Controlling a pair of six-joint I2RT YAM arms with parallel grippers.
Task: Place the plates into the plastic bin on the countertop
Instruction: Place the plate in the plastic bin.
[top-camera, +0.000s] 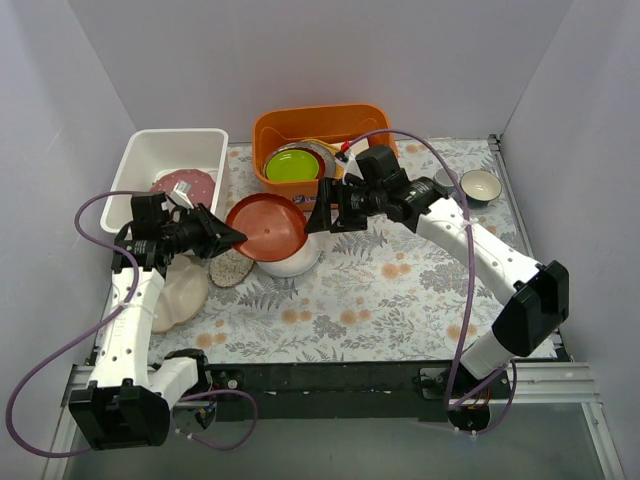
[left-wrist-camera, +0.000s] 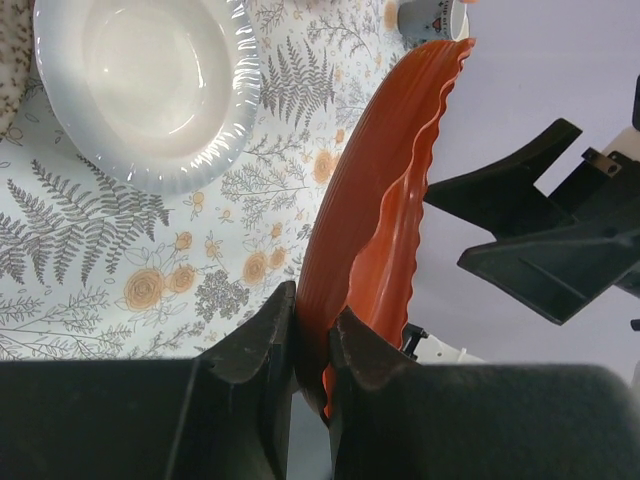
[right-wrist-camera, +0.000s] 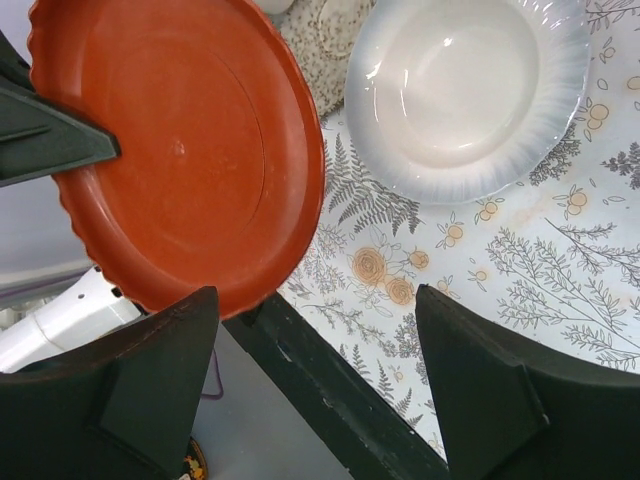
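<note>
The job is early on: one plate, the pink one, lies inside the bin, and everything else is outside it. The red plate is the one in hand. It hangs tilted just to the right of the bin's near corner, above the countertop, with the left gripper clamped on its wavy rim, both fingers pinching the edge. The right gripper faces the plate's far side with its jaws wide apart and holds nothing, so the plate's weight sits on the left arm alone. By my reckoning the next step is a short carry leftward and back, over the bin's right wall, then a release beside or on top of the pink plate. Three more plates wait on the countertop: a white plate directly under the red one, a speckled plate near the bin's front right corner, and a cream plate in front of the bin, partly under the left arm. To the right of the bin stands an orange tub holding a green plate (something more lies behind it, too hidden to name). Two cups sit well off to the right, beyond the tub. The bin's wall and the pink plate already inside are what the red plate has to clear. A thin edge grip on a tilted plate may slip or swing.
</note>
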